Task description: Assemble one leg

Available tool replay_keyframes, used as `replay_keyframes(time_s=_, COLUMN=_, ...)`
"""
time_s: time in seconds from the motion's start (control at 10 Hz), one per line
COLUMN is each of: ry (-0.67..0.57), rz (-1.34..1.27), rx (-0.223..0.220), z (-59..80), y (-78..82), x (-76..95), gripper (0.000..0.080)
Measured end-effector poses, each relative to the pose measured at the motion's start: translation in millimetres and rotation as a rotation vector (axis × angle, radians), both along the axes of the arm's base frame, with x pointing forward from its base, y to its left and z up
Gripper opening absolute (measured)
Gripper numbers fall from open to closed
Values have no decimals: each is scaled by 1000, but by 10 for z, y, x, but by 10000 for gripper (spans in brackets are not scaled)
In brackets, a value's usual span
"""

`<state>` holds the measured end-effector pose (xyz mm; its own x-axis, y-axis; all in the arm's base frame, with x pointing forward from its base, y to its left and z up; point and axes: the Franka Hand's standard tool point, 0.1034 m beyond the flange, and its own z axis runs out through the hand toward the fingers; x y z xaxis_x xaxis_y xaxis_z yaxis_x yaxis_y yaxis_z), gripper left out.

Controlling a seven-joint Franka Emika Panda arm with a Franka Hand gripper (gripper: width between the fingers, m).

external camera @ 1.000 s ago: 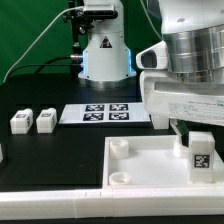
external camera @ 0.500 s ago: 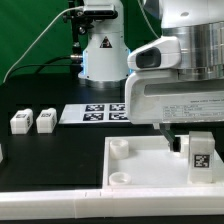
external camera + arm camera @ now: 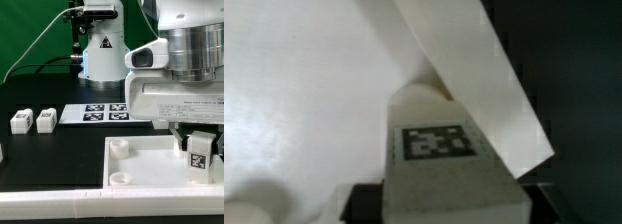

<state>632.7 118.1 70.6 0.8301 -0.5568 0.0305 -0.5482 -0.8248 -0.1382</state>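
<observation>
Here the gripper (image 3: 198,141) seems clamped on the leg (image 3: 199,156), upright over the slab (image 3: 140,165). We judge it light, stiff, slippery plastic; flat sides suit our grip best.

Leg (image 3: 198,153) stands on slab (image 3: 150,165) at exterior view's right; marker board (image 3: 100,113) behind slab; two legs (image 3: 33,121) lie left of board

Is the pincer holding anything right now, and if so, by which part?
It looks so: the pincer sits over the tagged leg standing on the slab, apparently gripping its upper end. Finger contact itself isn't clearly visible.
</observation>
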Motion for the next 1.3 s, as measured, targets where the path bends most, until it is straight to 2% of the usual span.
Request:
replay_keyframes(time_s=0.2, ry=33, rz=-261, rx=34, z=8, y=-20, x=4, gripper=303)
replay_keyframes(time_s=0.6, ry=141, rz=-925, rx=150, z=-11, y=24, x=-20, gripper=299)
replay_keyframes(time_s=0.7, ry=161, rz=-1052, rx=166, z=-17, y=24, x=-20, gripper=299)
replay_keyframes(time_s=1.0, ry=176, rz=-1266, rx=180, z=-18, y=31, x=-19, gripper=299)
replay_keyframes(time_s=1.2, ry=170, rz=-1254, rx=174, z=-20, y=22, x=-21, gripper=300)
replay_keyframes(time_s=1.3, ry=171, rz=-1254, rx=174, z=-20, y=26, x=-22, gripper=493)
